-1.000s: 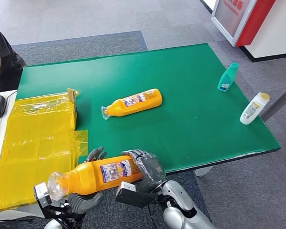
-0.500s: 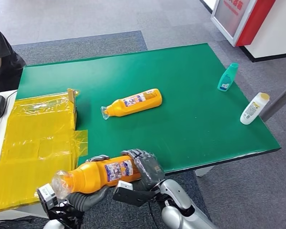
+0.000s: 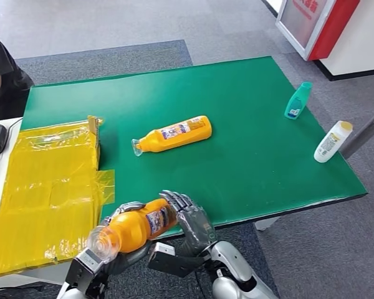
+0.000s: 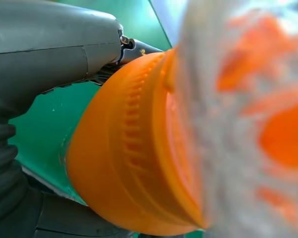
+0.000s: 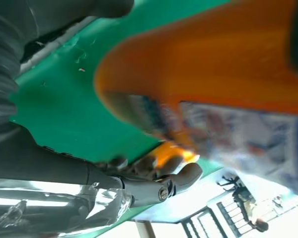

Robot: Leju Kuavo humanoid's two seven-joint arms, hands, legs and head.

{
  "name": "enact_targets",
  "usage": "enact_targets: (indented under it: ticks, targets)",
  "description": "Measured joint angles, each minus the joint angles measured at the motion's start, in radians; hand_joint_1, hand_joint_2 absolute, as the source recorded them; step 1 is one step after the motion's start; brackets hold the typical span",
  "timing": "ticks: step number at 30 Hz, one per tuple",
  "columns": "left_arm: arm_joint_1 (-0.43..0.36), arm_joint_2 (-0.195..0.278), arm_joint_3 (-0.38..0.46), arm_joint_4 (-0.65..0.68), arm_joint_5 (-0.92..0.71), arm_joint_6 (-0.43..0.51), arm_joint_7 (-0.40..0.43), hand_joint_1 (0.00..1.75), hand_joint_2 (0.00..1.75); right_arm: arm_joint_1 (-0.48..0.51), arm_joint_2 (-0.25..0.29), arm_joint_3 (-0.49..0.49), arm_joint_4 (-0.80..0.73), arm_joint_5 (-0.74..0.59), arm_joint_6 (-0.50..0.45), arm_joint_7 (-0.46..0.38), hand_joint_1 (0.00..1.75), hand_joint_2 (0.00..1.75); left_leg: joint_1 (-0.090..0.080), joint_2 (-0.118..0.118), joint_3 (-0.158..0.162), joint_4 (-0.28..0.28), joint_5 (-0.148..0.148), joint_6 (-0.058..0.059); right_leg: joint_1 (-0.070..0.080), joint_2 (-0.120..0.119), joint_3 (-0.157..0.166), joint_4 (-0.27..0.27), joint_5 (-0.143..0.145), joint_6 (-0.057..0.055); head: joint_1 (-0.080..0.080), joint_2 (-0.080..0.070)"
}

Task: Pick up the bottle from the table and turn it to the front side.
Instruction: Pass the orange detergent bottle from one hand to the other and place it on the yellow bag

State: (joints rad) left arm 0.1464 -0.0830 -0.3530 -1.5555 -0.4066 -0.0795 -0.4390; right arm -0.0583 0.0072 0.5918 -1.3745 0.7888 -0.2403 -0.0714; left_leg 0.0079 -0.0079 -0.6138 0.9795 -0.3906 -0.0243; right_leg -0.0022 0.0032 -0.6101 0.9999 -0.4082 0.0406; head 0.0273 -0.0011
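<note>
The orange bottle [image 3: 136, 228] is held off the green table [image 3: 251, 156] at its near edge; the left hand [image 3: 116, 258] cradles the neck end and the right hand [image 3: 191, 219] is letting go of the base. Judged rigid, smooth plastic, moderately heavy if full and liable to slip; best held around the labelled body.

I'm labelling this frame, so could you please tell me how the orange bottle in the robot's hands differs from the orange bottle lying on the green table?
The held orange bottle is held off the table by the left hand alone; the lying orange bottle rests untouched on the green table. The held one sits at the table's near edge, cap toward the camera; the other lies mid-table. Both are orange, labelled, clear-capped.
</note>
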Motion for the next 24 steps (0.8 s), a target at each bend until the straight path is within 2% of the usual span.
enact_targets:
  ticks: [3, 6, 11, 14, 17, 21, 24]
  targets:
    - [0.007, 0.007, 0.001, -0.022, -0.020, 0.025, 0.004, 1.75, 1.75, 0.013, 0.000, -0.007, -0.021, 0.000, -0.001, 0.000, 0.00, 1.75, 0.000, 0.000, 0.000, 0.000, 0.000, 0.000, 0.000, 0.000, 0.000, 0.000, 0.000, 0.000, 0.000, 0.000]
    - [0.012, 0.024, 0.012, -0.042, -0.081, 0.105, 0.011, 1.75, 1.75, 0.041, -0.001, -0.024, -0.053, 0.000, -0.006, 0.001, 0.00, 1.75, 0.000, 0.000, 0.000, 0.000, 0.000, 0.000, 0.000, 0.000, 0.000, 0.000, 0.000, 0.000, 0.000, 0.000]
    - [0.030, 0.059, 0.097, -0.107, -0.242, 0.236, 0.048, 1.75, 1.75, 0.128, -0.012, -0.071, -0.146, -0.014, -0.020, 0.007, 0.00, 1.75, 0.000, 0.000, 0.000, 0.000, 0.000, 0.000, 0.000, 0.000, 0.000, 0.000, 0.000, 0.000, 0.000, 0.000]
    - [0.036, 0.082, 0.159, -0.147, -0.412, 0.324, 0.114, 1.74, 1.75, 0.182, -0.024, -0.090, -0.197, -0.024, -0.026, 0.014, 0.00, 1.75, 0.000, 0.000, 0.000, 0.000, 0.000, 0.000, 0.000, 0.000, 0.000, 0.000, -0.001, -0.001, 0.000, 0.000]
    - [0.035, 0.111, 0.218, -0.173, -0.611, 0.395, 0.227, 1.74, 1.75, 0.229, -0.036, -0.102, -0.239, -0.040, -0.034, 0.021, 0.00, 1.75, 0.000, 0.000, 0.000, 0.000, 0.000, 0.000, 0.000, 0.000, 0.000, 0.000, -0.001, -0.001, 0.000, 0.000]
    - [0.025, 0.154, 0.287, -0.179, -0.793, 0.420, 0.357, 1.75, 1.75, 0.269, -0.046, -0.112, -0.275, -0.065, -0.036, 0.024, 0.00, 1.75, 0.000, 0.000, 0.000, 0.000, 0.000, -0.001, 0.000, 0.000, 0.000, 0.000, -0.001, -0.001, 0.000, 0.000]
    - [0.017, 0.178, 0.318, -0.179, -0.822, 0.423, 0.377, 1.75, 1.75, 0.283, -0.050, -0.116, -0.290, -0.072, -0.036, 0.024, 0.00, 1.75, 0.000, 0.000, 0.000, 0.000, 0.000, -0.001, 0.000, 0.000, 0.000, 0.000, -0.001, -0.001, 0.000, 0.000]
